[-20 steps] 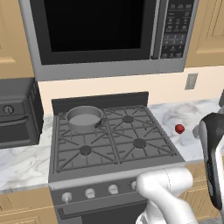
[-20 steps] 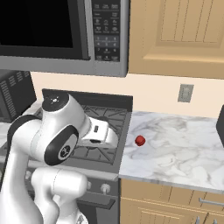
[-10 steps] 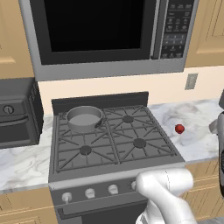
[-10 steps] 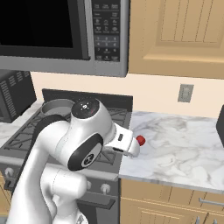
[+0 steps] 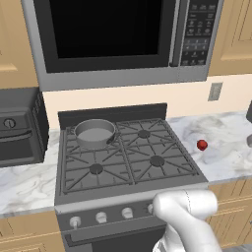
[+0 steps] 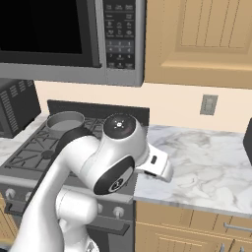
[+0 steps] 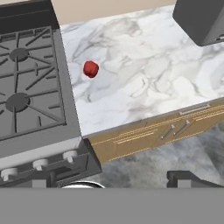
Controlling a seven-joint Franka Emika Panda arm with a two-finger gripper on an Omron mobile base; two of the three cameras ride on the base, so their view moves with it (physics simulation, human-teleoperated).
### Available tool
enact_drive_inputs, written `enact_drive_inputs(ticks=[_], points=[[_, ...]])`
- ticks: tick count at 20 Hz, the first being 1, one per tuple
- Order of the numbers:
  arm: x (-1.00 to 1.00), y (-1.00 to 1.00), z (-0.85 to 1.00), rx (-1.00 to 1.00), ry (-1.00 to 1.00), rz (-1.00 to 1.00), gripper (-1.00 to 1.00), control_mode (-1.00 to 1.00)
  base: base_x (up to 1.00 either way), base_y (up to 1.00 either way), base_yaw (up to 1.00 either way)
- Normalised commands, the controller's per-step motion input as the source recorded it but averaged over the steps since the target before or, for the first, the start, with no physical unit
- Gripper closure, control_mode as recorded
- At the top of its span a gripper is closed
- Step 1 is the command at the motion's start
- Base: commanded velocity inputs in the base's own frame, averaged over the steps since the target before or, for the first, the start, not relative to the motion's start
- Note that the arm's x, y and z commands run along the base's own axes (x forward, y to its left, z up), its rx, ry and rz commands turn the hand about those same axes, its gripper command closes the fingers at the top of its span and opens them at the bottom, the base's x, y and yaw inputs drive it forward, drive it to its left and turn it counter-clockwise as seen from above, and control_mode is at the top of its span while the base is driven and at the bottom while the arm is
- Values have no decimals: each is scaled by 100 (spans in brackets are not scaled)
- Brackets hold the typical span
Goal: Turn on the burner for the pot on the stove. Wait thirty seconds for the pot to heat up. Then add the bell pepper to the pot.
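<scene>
Your pot (image 5: 94, 133) is sitting on the stove's (image 5: 125, 162) back-left burner, and the bell pepper (image 5: 202, 145) is on the marble counter (image 5: 224, 152) just right of the stove, near its edge. From the hand view the pepper (image 7: 90, 68) looks far off, and I can tell your tool is wide open since the fingertips show far apart.

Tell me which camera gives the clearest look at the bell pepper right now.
The hand view: the bell pepper lies unobstructed on the marble counter beside the stove. The left base view shows it smaller; in the right base view, the arm covers that spot.
</scene>
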Motion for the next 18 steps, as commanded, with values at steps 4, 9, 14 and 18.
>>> enact_drive_inputs(ticks=[4, 9, 14, 18], points=[[19, 0, 0, 0, 0, 0, -100, -100, 0, 0, 0], [35, 0, -4, 0, 0, -2, -100, -100, 0, 0, 0], [27, 0, -12, -2, -5, 0, -100, -100, 0, 0, 0], [23, 0, -16, -2, -9, 0, -100, -100, 0, 0, 0]])
